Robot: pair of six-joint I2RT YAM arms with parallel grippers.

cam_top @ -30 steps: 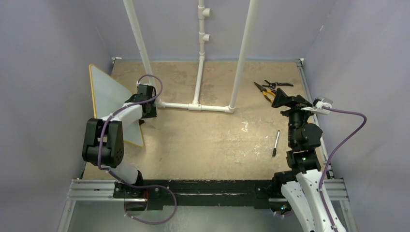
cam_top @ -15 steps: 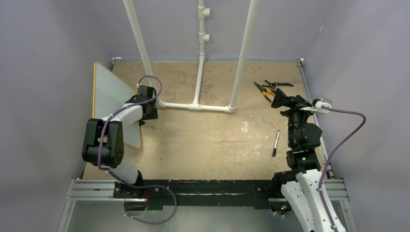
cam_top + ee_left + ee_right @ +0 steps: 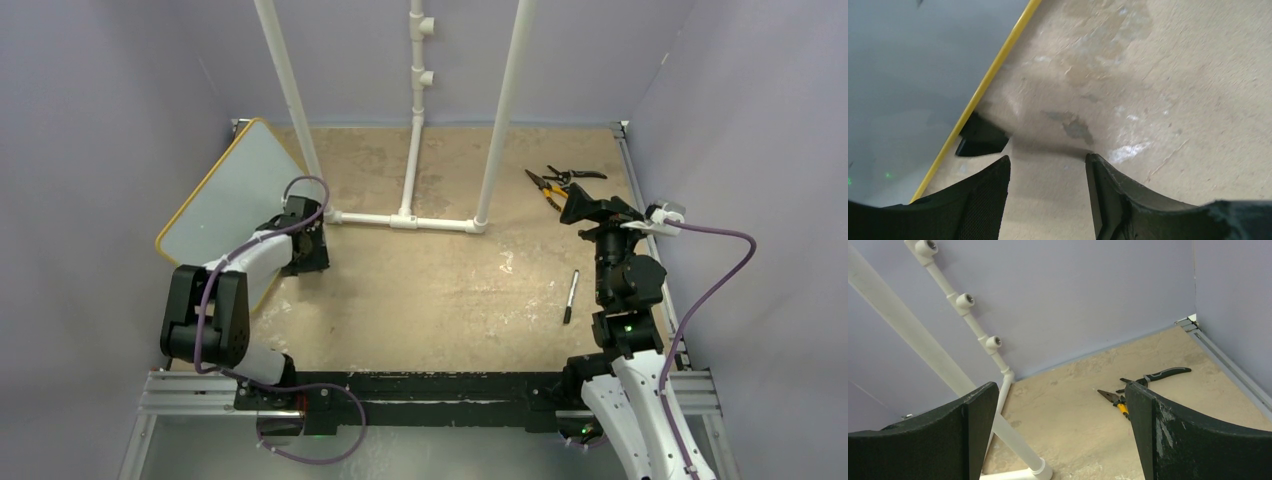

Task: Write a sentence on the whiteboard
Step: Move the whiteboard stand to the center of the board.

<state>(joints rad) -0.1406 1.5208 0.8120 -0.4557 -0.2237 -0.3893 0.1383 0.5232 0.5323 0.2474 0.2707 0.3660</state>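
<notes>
The left arm's jaws are apart, with only bare desk (image 3: 1158, 90) between them, low at the lower right edge of the whiteboard (image 3: 215, 205). In the left wrist view the board's yellow frame (image 3: 1002, 60) runs down to the left-hand finger (image 3: 983, 200), with a black foot (image 3: 980, 137) just above it. Whether finger and frame touch I cannot tell. The board fills the upper left of the top view, pale face showing. The right arm's jaws are spread wide on nothing, raised at the right of the frame near the pliers (image 3: 555, 183). A black marker (image 3: 570, 296) lies on the desk lower in the frame.
</notes>
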